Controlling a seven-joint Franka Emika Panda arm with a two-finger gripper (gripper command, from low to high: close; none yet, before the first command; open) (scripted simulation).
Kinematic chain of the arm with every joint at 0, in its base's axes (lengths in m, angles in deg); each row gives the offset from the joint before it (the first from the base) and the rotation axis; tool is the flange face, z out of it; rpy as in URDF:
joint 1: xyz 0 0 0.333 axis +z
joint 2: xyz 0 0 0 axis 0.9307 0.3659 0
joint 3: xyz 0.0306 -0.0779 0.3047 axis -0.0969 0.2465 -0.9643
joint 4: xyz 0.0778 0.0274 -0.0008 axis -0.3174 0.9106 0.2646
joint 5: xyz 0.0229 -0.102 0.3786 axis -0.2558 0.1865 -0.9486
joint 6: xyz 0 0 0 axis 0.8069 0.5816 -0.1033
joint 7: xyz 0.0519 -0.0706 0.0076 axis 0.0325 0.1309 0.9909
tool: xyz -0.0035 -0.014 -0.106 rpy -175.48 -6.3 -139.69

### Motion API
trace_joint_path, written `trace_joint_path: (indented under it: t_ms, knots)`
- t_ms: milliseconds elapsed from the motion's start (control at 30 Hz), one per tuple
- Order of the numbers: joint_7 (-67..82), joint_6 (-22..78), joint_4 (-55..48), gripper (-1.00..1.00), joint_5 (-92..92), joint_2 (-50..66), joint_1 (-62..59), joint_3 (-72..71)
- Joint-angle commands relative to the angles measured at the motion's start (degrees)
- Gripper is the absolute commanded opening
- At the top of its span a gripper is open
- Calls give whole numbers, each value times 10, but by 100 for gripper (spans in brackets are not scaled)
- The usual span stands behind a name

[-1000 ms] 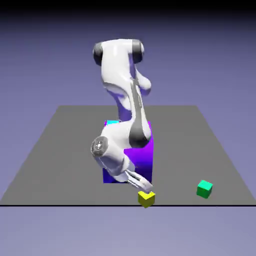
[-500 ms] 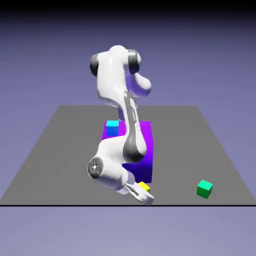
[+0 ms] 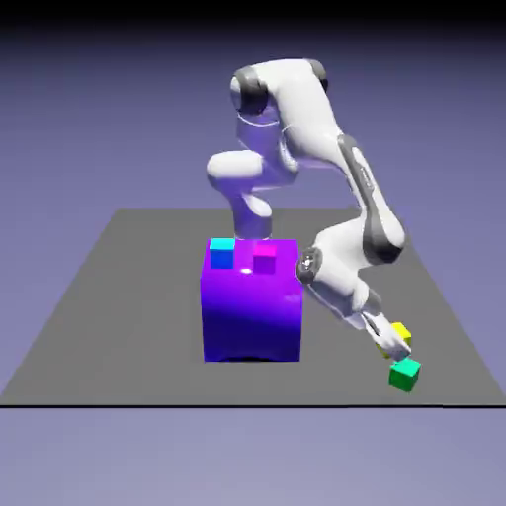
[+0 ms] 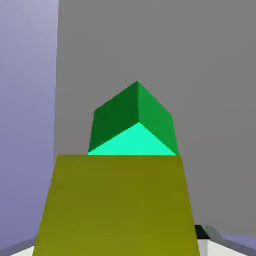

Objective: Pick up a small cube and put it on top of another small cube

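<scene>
My gripper (image 3: pixel 394 342) is shut on the small yellow cube (image 3: pixel 400 331), which hangs just above the small green cube (image 3: pixel 404 375) near the table's front edge at the exterior view's right. In the hand view the yellow cube (image 4: pixel 117 205) fills the lower half, large between the fingers, and hides most of them. The green cube (image 4: pixel 134 122) shows right beyond it on the grey table, partly covered by the yellow one. From these views I cannot tell whether the two cubes touch.
A big purple block (image 3: pixel 251 299) stands mid-table at the exterior view's left of my arm, with a small cyan cube (image 3: pixel 222 252) and a small magenta cube (image 3: pixel 264 258) on top. The table's front edge (image 3: pixel 247 405) runs just beyond the green cube.
The gripper closed on the yellow cube, lifted it and swung with it from the front middle to the exterior view's right, ending just over the green cube.
</scene>
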Motion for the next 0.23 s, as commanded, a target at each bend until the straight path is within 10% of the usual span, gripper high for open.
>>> trace_joint_path:
  t_ms: [0, 100, 133, 200]
  knots:
    - [9, -13, -9, -100, -11, 21, 5, -5]
    - [31, -41, -29, -100, -36, 65, 17, -17]
    - [31, -41, -29, 100, -36, 65, 17, -17]
    - [21, -28, -20, 100, -24, 44, 11, -12]
